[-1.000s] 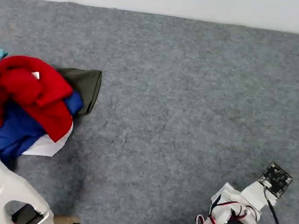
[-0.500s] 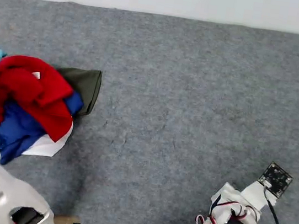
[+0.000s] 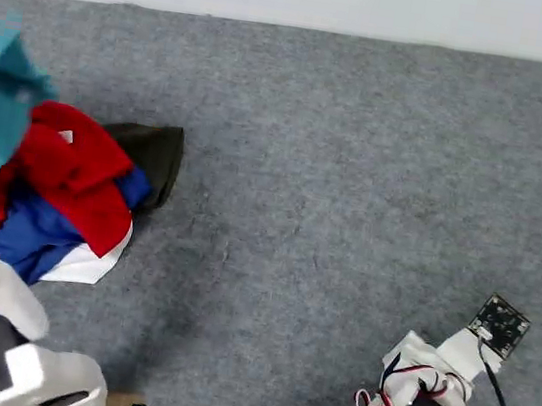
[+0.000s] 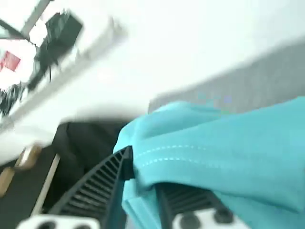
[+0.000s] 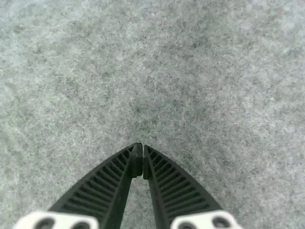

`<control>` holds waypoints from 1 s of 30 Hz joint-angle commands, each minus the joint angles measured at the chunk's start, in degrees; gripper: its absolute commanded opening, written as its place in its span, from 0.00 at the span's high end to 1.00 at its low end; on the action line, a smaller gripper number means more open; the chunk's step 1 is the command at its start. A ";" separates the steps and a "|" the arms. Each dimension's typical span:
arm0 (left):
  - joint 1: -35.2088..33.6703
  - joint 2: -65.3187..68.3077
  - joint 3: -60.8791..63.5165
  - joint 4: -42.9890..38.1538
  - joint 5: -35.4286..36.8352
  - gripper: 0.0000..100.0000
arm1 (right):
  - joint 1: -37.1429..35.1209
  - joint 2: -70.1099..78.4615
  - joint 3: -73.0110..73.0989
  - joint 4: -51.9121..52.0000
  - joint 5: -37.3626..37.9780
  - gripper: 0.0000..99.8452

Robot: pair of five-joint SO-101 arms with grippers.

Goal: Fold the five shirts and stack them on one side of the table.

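- Pinched tight in the left claw (image 4: 136, 167), tips closed on the cloth: a fold of the teal shirt (image 4: 228, 148), hanging from it.
- Beneath and beside that claw, heaped on the grey worktop (image 3: 356, 175): red shirt (image 3: 69, 170), blue shirt (image 3: 30, 230), white shirt (image 3: 91, 264), dark olive shirt (image 3: 156, 157).
- Right claw (image 5: 139, 150) closed tip to tip, holding nothing, over bare worktop, well apart from the heap.

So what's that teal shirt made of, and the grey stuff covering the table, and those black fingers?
Teal shirt: looks like soft knit cotton or a blend, matte; it drapes in folds and shows a stitched hem line.
Grey table cover: seems to be felt or low-pile carpet, fuzzy and mottled, no sheen.
Black fingers: probably moulded or printed plastic, ribbed, with a slight gloss.
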 commanded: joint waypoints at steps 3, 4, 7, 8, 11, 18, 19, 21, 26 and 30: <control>17.58 -3.60 -3.12 -0.53 12.40 0.99 | 1.01 0.31 0.88 0.31 -0.53 0.99; 21.10 -3.60 -3.12 -0.53 14.59 0.99 | 1.01 0.31 0.88 0.31 -0.53 0.99; 31.56 -3.25 -3.12 -0.44 19.60 0.99 | 1.01 0.31 0.88 0.31 -0.53 0.99; 34.90 -3.16 -3.03 -0.35 21.01 0.99 | 1.01 0.31 0.88 0.31 -0.53 0.99; 44.22 -3.08 -0.75 -0.35 25.32 0.99 | 1.01 0.31 0.88 0.31 -0.53 0.99; 59.60 -3.16 16.04 -0.09 29.80 0.98 | 1.01 0.31 0.88 0.31 -0.53 0.99; 60.22 -3.16 20.26 0.18 29.71 0.98 | 1.01 0.31 0.88 0.31 -0.53 0.99; 60.57 -3.16 29.49 1.05 29.71 0.96 | 1.01 0.31 0.88 0.31 -0.53 0.99; 60.57 -3.16 54.73 0.00 29.54 0.71 | 1.01 0.31 0.88 0.31 -0.53 0.99; 60.66 -3.16 62.90 -2.90 27.87 0.72 | 1.01 0.31 0.88 0.31 -0.53 0.99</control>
